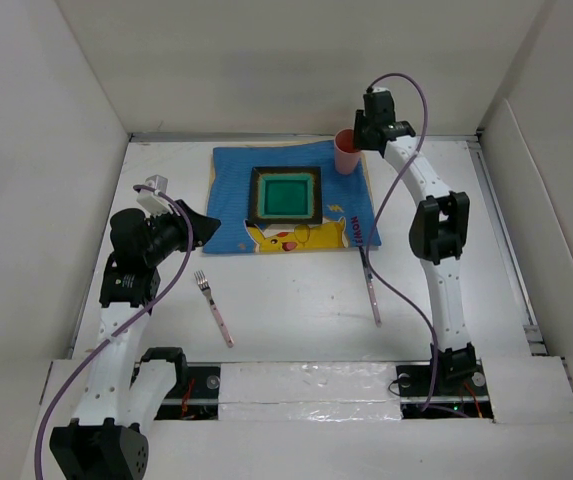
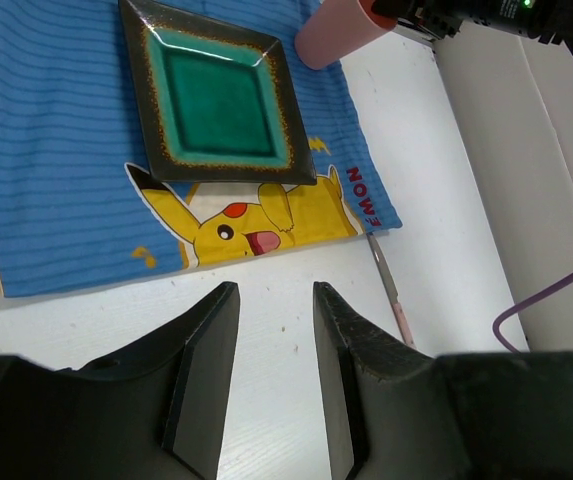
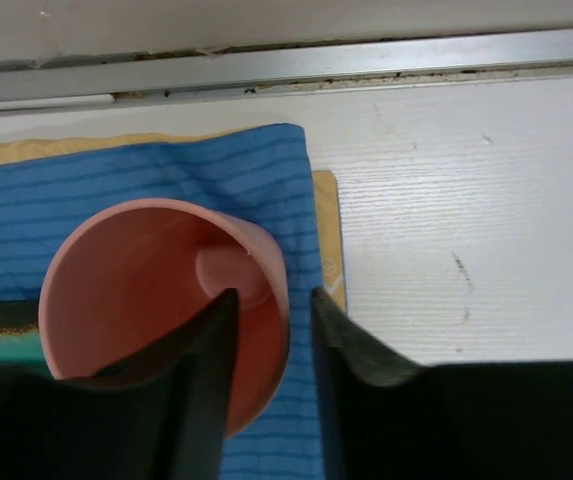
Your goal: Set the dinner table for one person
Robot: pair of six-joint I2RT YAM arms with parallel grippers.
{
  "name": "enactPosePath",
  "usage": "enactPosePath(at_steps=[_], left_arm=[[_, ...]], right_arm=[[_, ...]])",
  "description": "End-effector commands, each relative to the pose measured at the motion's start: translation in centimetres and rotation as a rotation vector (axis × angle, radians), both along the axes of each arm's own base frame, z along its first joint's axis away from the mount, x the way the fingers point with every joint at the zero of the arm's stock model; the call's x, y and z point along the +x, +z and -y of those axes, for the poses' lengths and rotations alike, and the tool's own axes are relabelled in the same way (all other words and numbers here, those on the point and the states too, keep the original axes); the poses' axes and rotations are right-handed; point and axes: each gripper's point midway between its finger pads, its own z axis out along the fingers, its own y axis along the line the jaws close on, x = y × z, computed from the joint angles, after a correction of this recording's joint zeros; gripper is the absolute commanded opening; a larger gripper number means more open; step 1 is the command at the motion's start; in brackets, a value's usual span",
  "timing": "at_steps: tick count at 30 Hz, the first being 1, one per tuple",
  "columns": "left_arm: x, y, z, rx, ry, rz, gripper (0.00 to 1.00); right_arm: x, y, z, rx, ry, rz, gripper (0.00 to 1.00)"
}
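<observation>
A pink cup (image 1: pixel 346 152) stands on the far right corner of the blue Pikachu cloth (image 1: pixel 231 190). My right gripper (image 1: pixel 362 138) is over it. In the right wrist view the jaws (image 3: pixel 273 297) straddle the cup's (image 3: pixel 156 290) right rim, one finger inside and one outside, with a gap to the wall. A green square plate (image 1: pixel 286 195) sits mid-cloth. A fork (image 1: pixel 212 308) and a knife (image 1: pixel 370 285) lie on the white dinner table (image 1: pixel 296 310). My left gripper (image 1: pixel 204 222) hangs open and empty left of the cloth (image 2: pixel 274 295).
White walls close in the table on the left, back and right. A metal rail (image 3: pixel 366 65) runs along the back edge behind the cup. The left wrist view shows the plate (image 2: pixel 216 95), the cup (image 2: pixel 331 35) and the knife (image 2: pixel 391 290).
</observation>
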Motion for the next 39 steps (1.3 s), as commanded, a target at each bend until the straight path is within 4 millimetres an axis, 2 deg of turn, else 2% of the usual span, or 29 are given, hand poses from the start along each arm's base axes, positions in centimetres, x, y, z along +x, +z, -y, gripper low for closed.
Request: enactPosePath(at_steps=[1, 2, 4, 5, 8, 11, 12, 13, 15, 16, 18, 19, 20, 21, 22, 23, 25, 26, 27, 28, 29, 30, 32, 33, 34, 35, 39], left_arm=[[0.4, 0.5, -0.1, -0.001, 0.0, 0.028, 0.33], [0.4, 0.4, -0.1, -0.004, -0.001, 0.024, 0.33], [0.3, 0.5, 0.0, -0.005, -0.002, 0.029, 0.34], [0.3, 0.5, -0.1, -0.005, 0.0, 0.03, 0.35], [0.3, 0.5, -0.1, -0.005, 0.0, 0.029, 0.38], [0.2, 0.6, 0.0, -0.009, -0.004, 0.038, 0.39], [0.2, 0.7, 0.0, -0.01, -0.004, 0.04, 0.39], [0.2, 0.7, 0.0, -0.01, -0.005, 0.042, 0.4], [0.0, 0.7, 0.2, -0.014, -0.014, 0.041, 0.39], [-0.1, 1.0, 0.2, -0.016, -0.018, 0.057, 0.36], [-0.3, 1.2, 0.5, -0.025, -0.036, 0.064, 0.3], [-0.4, 1.4, 0.9, -0.033, -0.062, 0.069, 0.15], [-0.5, 1.4, 1.1, -0.037, -0.072, 0.073, 0.08], [-0.6, 1.3, 1.2, -0.04, -0.081, 0.073, 0.03], [-0.8, 1.5, 1.3, -0.045, -0.091, 0.08, 0.0], [-0.9, 1.5, 1.4, -0.048, -0.094, 0.082, 0.0], [-1.1, 1.7, 1.5, -0.057, -0.099, 0.082, 0.0], [-1.2, 1.8, 1.6, -0.061, -0.105, 0.084, 0.0], [-1.1, 2.3, 1.7, -0.065, -0.109, 0.107, 0.06], [-1.3, 2.7, 1.8, -0.068, -0.116, 0.124, 0.12], [-1.4, 2.9, 1.8, -0.072, -0.118, 0.127, 0.17], [-1.6, 3.2, 2.0, -0.074, -0.128, 0.135, 0.22], [-1.7, 3.4, 2.1, -0.075, -0.136, 0.142, 0.23], [-2.0, 3.9, 2.1, -0.075, -0.139, 0.159, 0.24], [-2.3, 4.3, 2.3, -0.079, -0.153, 0.176, 0.25], [-2.3, 4.3, 2.3, -0.079, -0.153, 0.176, 0.25], [-2.9, 5.0, 2.4, -0.083, -0.164, 0.204, 0.26]], right_arm=[[0.3, 6.7, -0.9, 0.092, 0.035, 0.157, 0.44], [-0.1, 6.6, -1.1, 0.103, 0.043, 0.154, 0.46], [-0.6, 8.8, -1.4, 0.131, 0.059, 0.184, 0.49], [-1.0, 10.5, -1.7, 0.147, 0.076, 0.206, 0.51], [-2.0, 12.5, -1.7, 0.161, 0.087, 0.231, 0.58], [-4.3, 14.9, -1.3, 0.186, 0.087, 0.274, 0.6], [-6.0, 18.1, -0.8, 0.201, 0.084, 0.333, 0.6], [-7.1, 15.5, -0.4, 0.195, 0.073, 0.297, 0.6], [-9.6, 14.7, 0.7, 0.185, 0.046, 0.304, 0.57], [-12.6, 13.1, 1.3, 0.188, 0.047, 0.297, 0.35], [-16.2, 10.5, 0.5, 0.217, 0.085, 0.27, 0.05], [-18.4, 12.3, 0.5, 0.256, 0.095, 0.347, 0.0], [-21.0, 6.6, 0.4, 0.257, 0.102, 0.265, 0.0], [-22.6, 5.3, -0.4, 0.28, 0.111, 0.249, 0.0], [-24.6, 4.6, -0.2, 0.281, 0.109, 0.225, 0.0], [-26.4, 1.9, 0.0, 0.27, 0.107, 0.167, 0.0], [-30.1, -1.2, -0.4, 0.264, 0.114, 0.03, 0.0], [-31.4, -1.2, -0.7, 0.28, 0.126, 0.024, 0.02], [-33.1, -2.8, -1.5, 0.288, 0.146, -0.025, 0.06], [-34.4, -3.7, -1.5, 0.283, 0.146, -0.072, 0.18], [-35.2, -3.9, -1.5, 0.283, 0.142, -0.084, 0.23], [-36.5, -5.2, -1.0, 0.253, 0.118, -0.141, 0.3], [-37.6, -5.9, -0.8, 0.242, 0.095, -0.179, 0.4], [-38.0, -6.6, -0.5, 0.238, 0.08, -0.2, 0.48], [-38.8, -7.5, -0.6, 0.223, 0.085, -0.239, 0.52], [-39.1, -7.5, -1.1, 0.225, 0.105, -0.244, 0.52], [-40.8, -9.8, -1.9, 0.164, 0.126, -0.355, 0.53]])
